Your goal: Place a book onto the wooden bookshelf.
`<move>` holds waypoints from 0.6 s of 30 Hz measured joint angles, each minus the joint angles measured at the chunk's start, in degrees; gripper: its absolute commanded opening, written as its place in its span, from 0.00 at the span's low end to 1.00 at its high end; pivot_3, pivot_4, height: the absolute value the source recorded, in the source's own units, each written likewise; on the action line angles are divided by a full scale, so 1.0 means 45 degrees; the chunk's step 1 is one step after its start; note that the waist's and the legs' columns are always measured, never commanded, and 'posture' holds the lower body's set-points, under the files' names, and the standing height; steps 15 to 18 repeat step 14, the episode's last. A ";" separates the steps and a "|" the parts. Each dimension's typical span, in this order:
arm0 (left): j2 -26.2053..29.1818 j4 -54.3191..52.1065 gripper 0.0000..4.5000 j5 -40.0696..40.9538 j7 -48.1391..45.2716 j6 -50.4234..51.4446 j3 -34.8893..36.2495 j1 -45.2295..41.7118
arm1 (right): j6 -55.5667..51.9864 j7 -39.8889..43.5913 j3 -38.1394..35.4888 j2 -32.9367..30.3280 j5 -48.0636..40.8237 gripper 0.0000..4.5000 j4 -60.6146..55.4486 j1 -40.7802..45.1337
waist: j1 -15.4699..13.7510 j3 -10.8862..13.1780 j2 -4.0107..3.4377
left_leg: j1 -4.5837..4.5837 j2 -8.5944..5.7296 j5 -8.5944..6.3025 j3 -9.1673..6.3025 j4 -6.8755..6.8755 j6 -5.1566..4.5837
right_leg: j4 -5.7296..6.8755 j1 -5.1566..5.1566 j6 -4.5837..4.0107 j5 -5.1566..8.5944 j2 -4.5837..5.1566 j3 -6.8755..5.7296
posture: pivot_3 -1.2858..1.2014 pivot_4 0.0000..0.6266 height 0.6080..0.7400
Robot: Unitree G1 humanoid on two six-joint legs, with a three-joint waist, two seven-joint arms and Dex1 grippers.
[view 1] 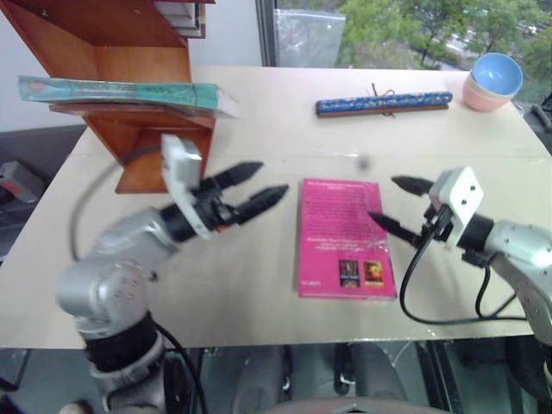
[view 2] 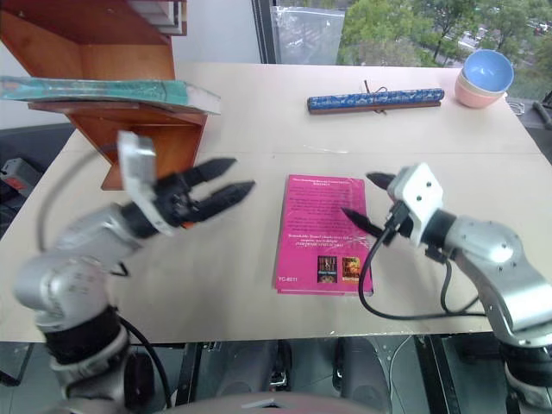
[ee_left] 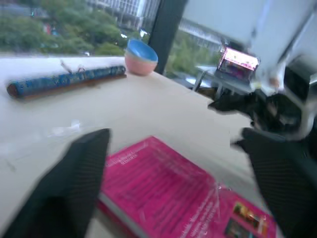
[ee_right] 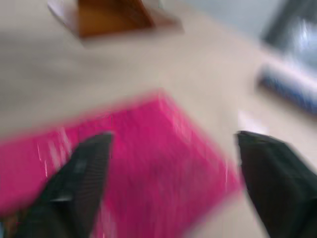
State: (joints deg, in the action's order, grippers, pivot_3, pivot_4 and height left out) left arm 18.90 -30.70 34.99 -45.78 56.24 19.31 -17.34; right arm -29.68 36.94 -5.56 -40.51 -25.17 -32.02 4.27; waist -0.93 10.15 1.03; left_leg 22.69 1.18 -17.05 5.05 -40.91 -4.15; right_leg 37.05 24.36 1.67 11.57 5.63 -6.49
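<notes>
Teal-green, the book (view 1: 121, 92) already lies flat on a board of the wooden bookshelf (view 1: 121, 43) at the tabletop's (view 1: 259, 129) far left corner; both grippers, left gripper (view 1: 254, 191) and right gripper (view 1: 395, 203), hold their fingers wide and empty, so placement looks done.

Book (view 1: 121, 91) flat on bookshelf (view 1: 129, 39) board, far left; second book (view 1: 343, 238) mid-table (view 1: 259, 129); bowls (view 1: 493, 81) far right.

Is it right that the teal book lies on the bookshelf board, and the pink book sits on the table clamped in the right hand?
Not clamped. In the left eye view the right hand is open beside the pink book, holding nothing. The teal book does lie on the bookshelf.
</notes>
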 measured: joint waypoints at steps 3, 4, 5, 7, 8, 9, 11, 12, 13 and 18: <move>0.1568 0.1037 1.00 -0.2000 -0.0364 -0.3304 -0.1219 0.1709 | 0.0364 0.0169 -0.1532 -0.0349 0.0456 0.99 -0.0391 -0.2953 | 0.0019 -0.0028 -0.0052 | -0.0034 0.0012 -0.0002 0.0023 0.0041 0.0005 | -0.0001 0.0003 -0.0009 0.0008 -0.0016 0.0013 | 0.52 0.24 1.00; 0.1907 0.1443 1.00 -0.2346 -0.0517 -0.3906 -0.1245 0.2075 | 0.0372 0.0247 -0.1900 -0.0412 0.0525 0.99 -0.0383 -0.3517 | 0.0041 -0.0026 -0.0057 | -0.0041 0.0019 -0.0002 0.0038 0.0047 0.0005 | -0.0002 0.0006 -0.0008 0.0009 -0.0025 0.0013 | 0.52 0.24 1.00; 0.2199 0.1898 1.00 -0.2648 -0.0731 -0.4530 -0.1244 0.2413 | 0.0389 0.0353 -0.2261 -0.0452 0.0566 0.99 -0.0381 -0.4025 | 0.0058 -0.0027 -0.0058 | -0.0048 0.0027 -0.0002 0.0048 0.0046 0.0005 | -0.0002 0.0008 0.0000 0.0012 -0.0031 0.0010 | 0.52 0.24 1.00; 0.2830 0.2448 1.00 -0.2832 -0.1489 -0.5925 -0.1337 0.2957 | 0.0808 0.0816 -0.2955 -0.0540 0.0585 0.99 -0.0720 -0.5055 | 0.0034 -0.0027 -0.0058 | -0.0034 0.0027 -0.0005 0.0048 0.0045 0.0003 | -0.0007 0.0023 0.0012 0.0030 -0.0017 0.0013 | 0.52 0.24 1.00; 0.3321 0.2675 1.00 -0.2916 -0.1934 -0.6493 -0.1333 0.3284 | 0.0968 0.1035 -0.3280 -0.0577 0.0589 0.99 -0.0921 -0.5502 | 0.0027 -0.0030 -0.0061 | -0.0032 0.0027 -0.0006 0.0041 0.0044 0.0003 | -0.0007 0.0025 -0.0023 0.0051 -0.0012 0.0017 | 0.52 0.24 1.00; 0.3741 0.2941 1.00 -0.2955 -0.2312 -0.6879 -0.1267 0.3557 | 0.1094 0.1222 -0.3590 -0.0612 0.0576 0.99 -0.1023 -0.5938 | 0.0021 -0.0033 -0.0066 | -0.0031 0.0028 -0.0007 0.0034 0.0045 0.0003 | -0.0007 0.0026 -0.0025 0.0052 -0.0010 0.0022 | 0.52 0.24 1.00; 0.4631 0.3679 1.00 -0.2916 -0.3099 -0.7357 -0.0778 0.4035 | 0.1118 0.1571 -0.4407 -0.0595 0.0470 0.99 -0.1086 -0.6742 | 0.0016 -0.0033 -0.0067 | -0.0006 0.0031 -0.0007 0.0025 0.0045 0.0003 | -0.0008 0.0048 -0.0027 0.0053 -0.0005 0.0020 | 0.52 0.24 1.00; 0.4843 0.3790 1.00 -0.2866 -0.3255 -0.7390 -0.0636 0.4084 | 0.1117 0.1661 -0.4631 -0.0596 0.0432 0.99 -0.1089 -0.6875 | 0.0014 -0.0033 -0.0067 | 0.0000 0.0030 -0.0007 0.0021 0.0044 0.0002 | -0.0011 0.0049 -0.0028 0.0052 0.0000 0.0019 | 0.52 0.24 1.00; 0.5058 0.3895 1.00 -0.2710 -0.3464 -0.7453 -0.0457 0.4082 | 0.1117 0.1728 -0.4919 -0.0594 0.0353 0.99 -0.1119 -0.6957 | 0.0007 -0.0034 -0.0067 | 0.0001 0.0028 -0.0008 0.0021 0.0043 0.0001 | -0.0011 0.0047 -0.0028 0.0052 0.0020 0.0018 | 0.52 0.24 1.00; 0.5200 0.3935 1.00 -0.2618 -0.3579 -0.7506 -0.0358 0.4068 | 0.1118 0.1752 -0.5089 -0.0597 0.0296 0.99 -0.1168 -0.6968 | 0.0002 -0.0035 -0.0068 | 0.0001 0.0026 -0.0008 0.0020 0.0043 0.0001 | -0.0013 0.0046 -0.0028 0.0052 0.0055 0.0019 | 0.52 0.24 1.00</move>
